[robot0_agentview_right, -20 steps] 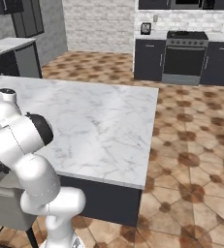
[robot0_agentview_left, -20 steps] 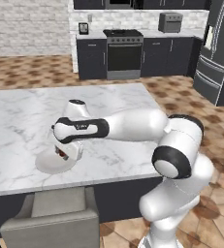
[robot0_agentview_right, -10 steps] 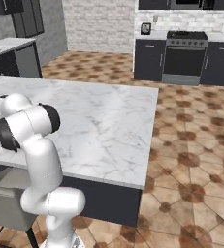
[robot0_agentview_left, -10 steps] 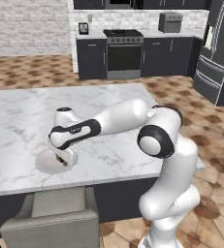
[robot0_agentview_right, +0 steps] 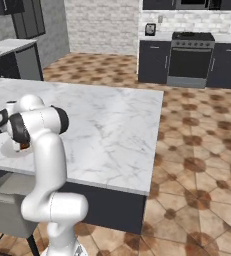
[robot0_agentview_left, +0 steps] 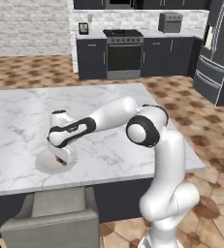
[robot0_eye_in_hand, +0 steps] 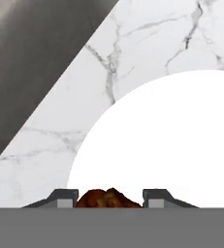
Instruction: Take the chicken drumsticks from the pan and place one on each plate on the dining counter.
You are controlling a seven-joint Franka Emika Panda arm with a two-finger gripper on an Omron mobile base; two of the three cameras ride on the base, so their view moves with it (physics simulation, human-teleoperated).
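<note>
A flat white plate [robot0_agentview_left: 41, 165] lies near the front edge of the marble dining counter [robot0_agentview_left: 133, 145]. My gripper [robot0_agentview_left: 61, 158] hangs just over the plate, shut on a reddish-brown chicken drumstick [robot0_agentview_left: 60, 161]. In the hand view the drumstick [robot0_eye_in_hand: 108, 197] sits between the two fingertips [robot0_eye_in_hand: 65, 199], low over the plate [robot0_eye_in_hand: 171, 140]. From the right base view the drumstick [robot0_agentview_right: 24, 146] shows as a small brown spot above the plate [robot0_agentview_right: 9, 150], partly behind my arm. The pan is out of view.
A grey stool [robot0_agentview_left: 55, 213] stands against the counter's front edge, below the plate. The counter edge runs close to the plate in the hand view, with the grey stool beyond it. A dark stove [robot0_agentview_left: 124, 48] and fridge [robot0_agentview_left: 220, 48] stand far behind.
The hand has stayed over the plate with the drumstick still in it. The elbow has lifted higher.
</note>
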